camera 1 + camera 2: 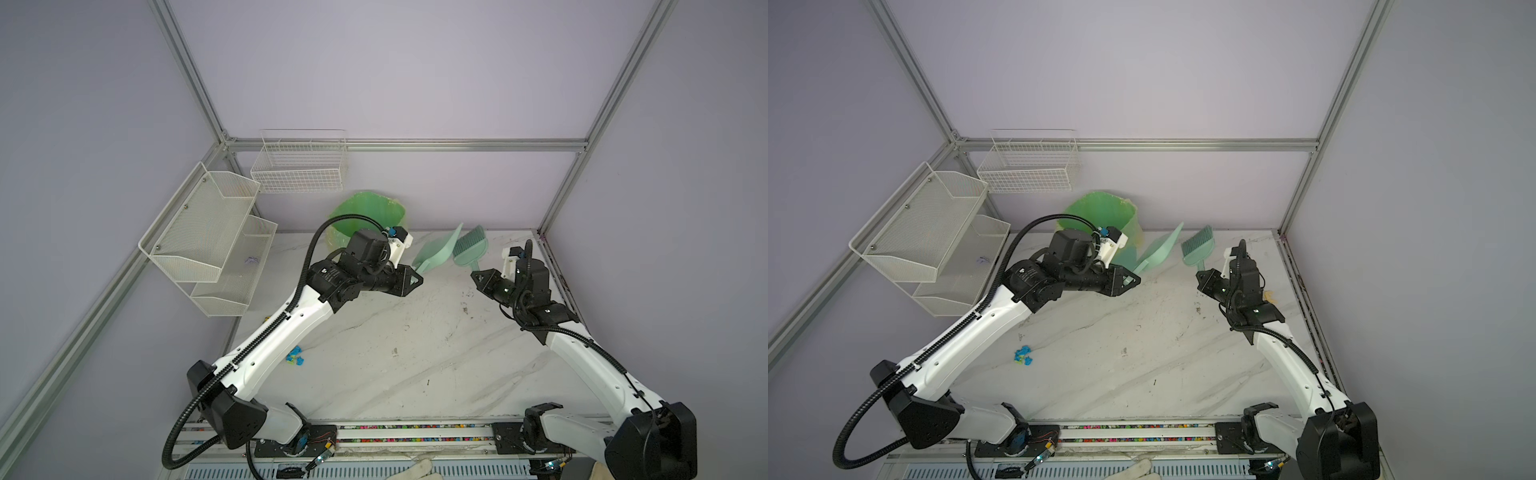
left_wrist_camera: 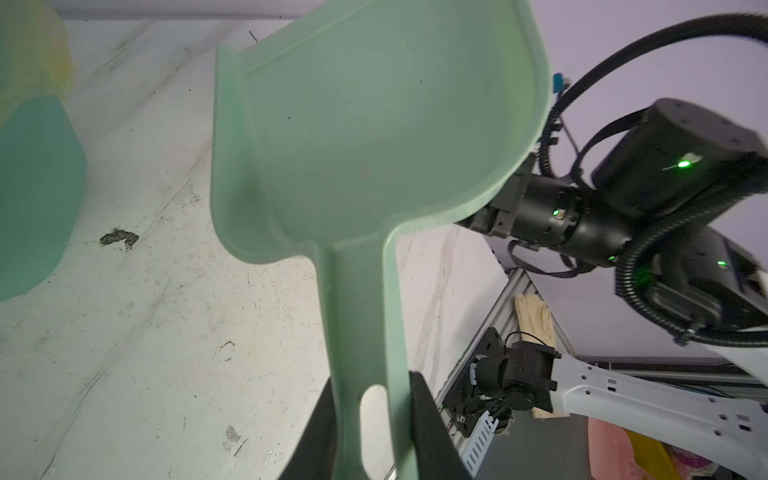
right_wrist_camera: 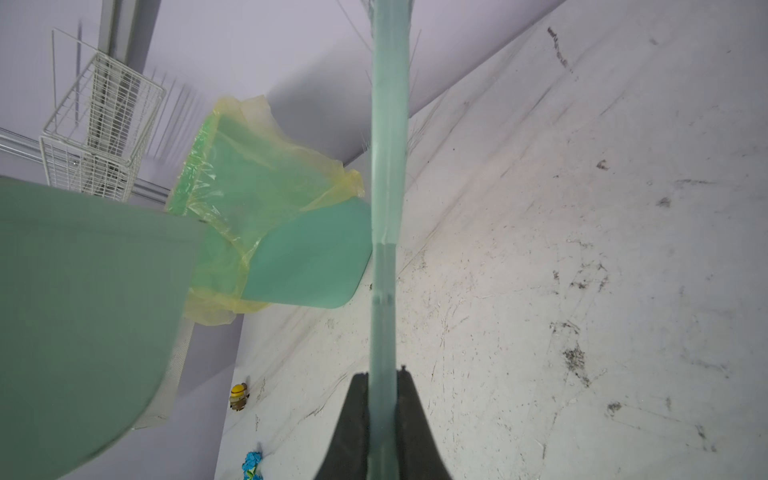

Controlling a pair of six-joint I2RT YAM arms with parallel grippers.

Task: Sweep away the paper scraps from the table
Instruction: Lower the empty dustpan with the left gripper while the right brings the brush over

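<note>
Your paper scraps (image 1: 295, 356) sit clustered at 8 o'clock on the surface (image 1: 415, 374) — well apart from the dustpan (image 1: 438, 249) and brush (image 1: 470, 246) at 12 o'clock; your left claw (image 1: 419, 277) pinches the dustpan's handle, your right claw (image 1: 474, 275) the brush's

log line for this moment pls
left gripper: shut on dustpan, empty | right gripper: shut on brush | scraps: cluster on table, unswept

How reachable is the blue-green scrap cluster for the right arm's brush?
Probably yes, at a stretch. Open table lies between the brush in the right gripper and the paper scraps, but they sit close beside the left forearm, so contact is a risk.
</note>
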